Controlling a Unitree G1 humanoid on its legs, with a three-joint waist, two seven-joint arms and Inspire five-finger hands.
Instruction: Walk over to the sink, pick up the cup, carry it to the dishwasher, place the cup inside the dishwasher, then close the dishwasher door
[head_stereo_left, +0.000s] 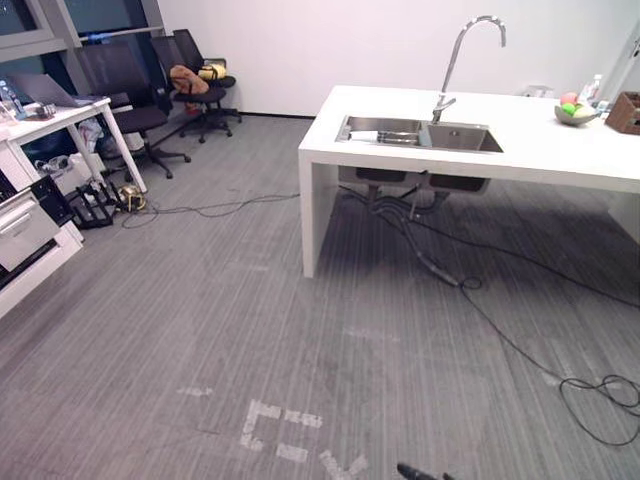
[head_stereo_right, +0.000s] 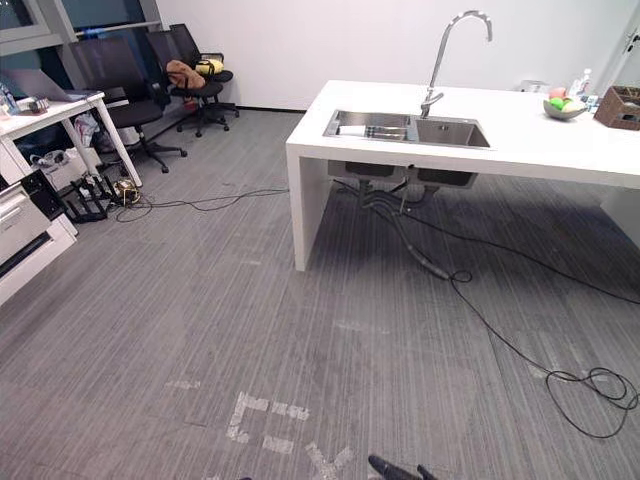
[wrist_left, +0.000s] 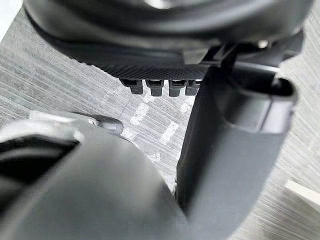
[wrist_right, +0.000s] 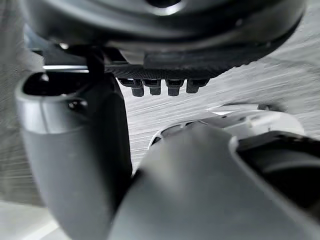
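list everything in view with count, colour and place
counter: one, white, right side
sink: one, steel, two basins, set in the counter
faucet: one, chrome, behind the sink
fruit bowl: one, dark grey, counter's far right end
office chairs: at least two, black, far left by the wall
desk: one, white, left edge
tape marks: a few, white, on the grey floor, near
left hand: one, dark, open, empty, above the floor
right hand: one, dark, open, empty, above the floor

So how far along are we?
Nothing looks done yet. The sink is across the carpet, so the walk is what's in hand. The left hand and right hand hold nothing. Left: reaching the sink, picking the cup, loading the dishwasher, closing its door.
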